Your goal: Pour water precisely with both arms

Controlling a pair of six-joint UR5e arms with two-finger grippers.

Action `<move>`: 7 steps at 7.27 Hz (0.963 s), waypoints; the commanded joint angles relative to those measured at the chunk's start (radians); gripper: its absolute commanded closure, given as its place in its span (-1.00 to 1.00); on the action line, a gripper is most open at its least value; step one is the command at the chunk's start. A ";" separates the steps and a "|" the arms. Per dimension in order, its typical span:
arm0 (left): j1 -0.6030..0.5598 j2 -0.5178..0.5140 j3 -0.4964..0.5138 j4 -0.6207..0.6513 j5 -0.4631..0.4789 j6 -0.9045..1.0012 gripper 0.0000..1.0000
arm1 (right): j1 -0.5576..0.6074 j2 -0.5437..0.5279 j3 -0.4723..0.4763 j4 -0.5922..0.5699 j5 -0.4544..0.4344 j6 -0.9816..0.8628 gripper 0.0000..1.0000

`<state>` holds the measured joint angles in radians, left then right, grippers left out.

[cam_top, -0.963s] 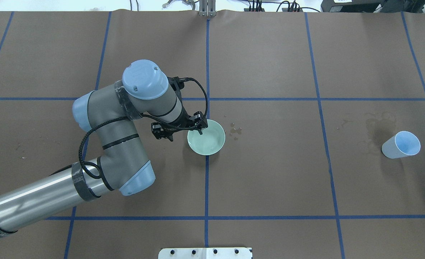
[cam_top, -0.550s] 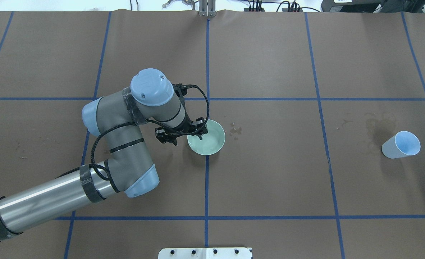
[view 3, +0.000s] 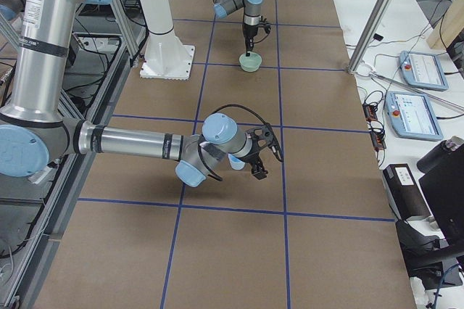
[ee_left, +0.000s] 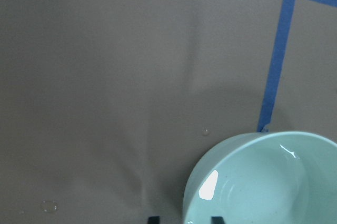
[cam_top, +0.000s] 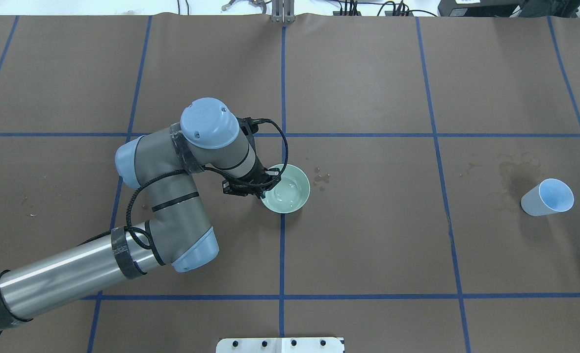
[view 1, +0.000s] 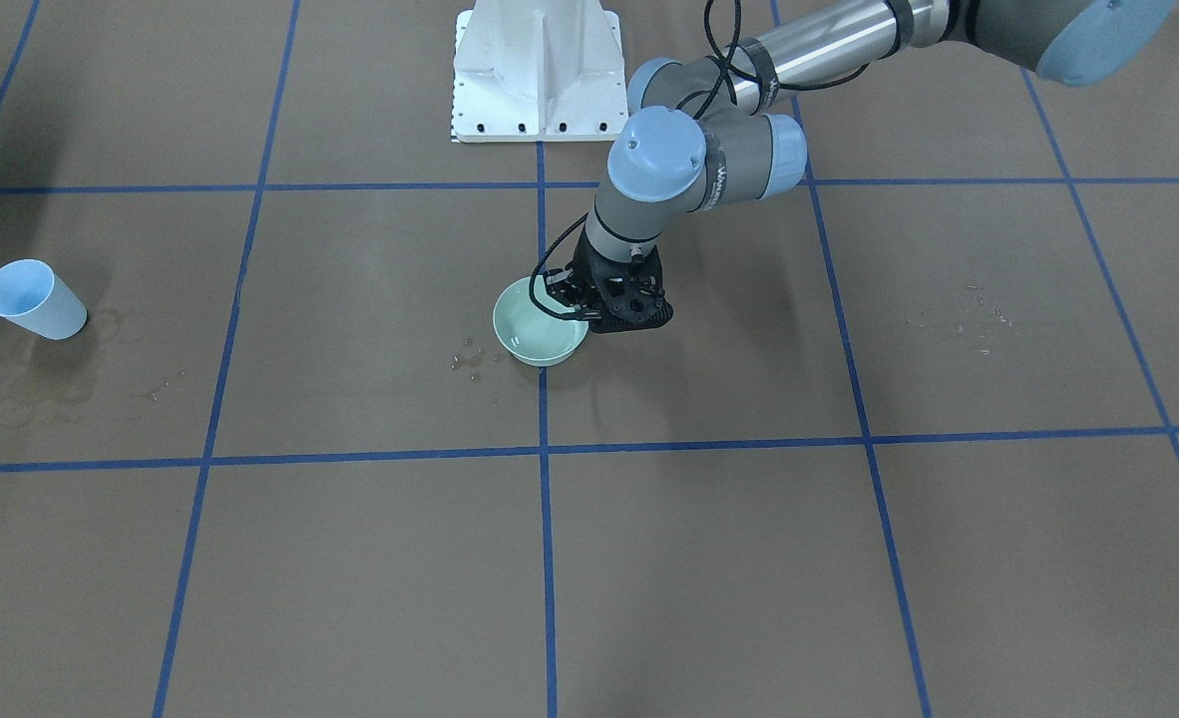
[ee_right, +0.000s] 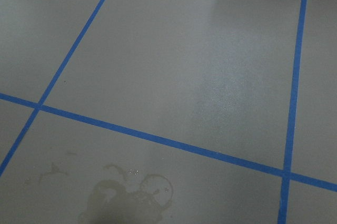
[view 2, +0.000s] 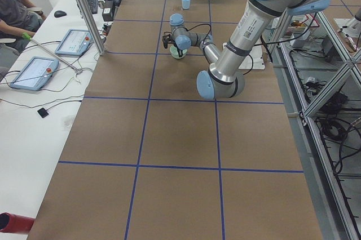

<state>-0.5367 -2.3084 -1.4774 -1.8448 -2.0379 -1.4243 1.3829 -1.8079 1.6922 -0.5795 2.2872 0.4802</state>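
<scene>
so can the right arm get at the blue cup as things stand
Probably yes. The blue cup stands alone on the table, and the left arm is far off at the green bowl, so nothing blocks the right arm.

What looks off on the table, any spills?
Two spots: water droplets lie on the brown paper just outside the bowl, on the side toward the blue cup. Next to that cup the paper carries a dark, ringed damp stain, like an older spill. Nothing else stands out.
</scene>
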 commanded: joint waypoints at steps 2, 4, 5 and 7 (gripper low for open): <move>-0.045 0.105 -0.146 -0.001 -0.016 0.010 1.00 | 0.013 -0.001 -0.003 0.000 0.005 0.000 -0.99; -0.161 0.374 -0.329 -0.001 -0.143 0.205 1.00 | 0.015 -0.002 -0.005 0.000 0.003 0.000 -0.99; -0.219 0.495 -0.378 -0.002 -0.163 0.325 1.00 | 0.015 -0.001 -0.005 0.000 0.002 0.000 -0.99; -0.375 0.672 -0.361 -0.025 -0.232 0.642 1.00 | 0.015 -0.002 -0.005 0.000 0.002 0.000 -0.99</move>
<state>-0.8167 -1.7449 -1.8425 -1.8596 -2.2204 -0.9690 1.3969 -1.8091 1.6868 -0.5805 2.2889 0.4801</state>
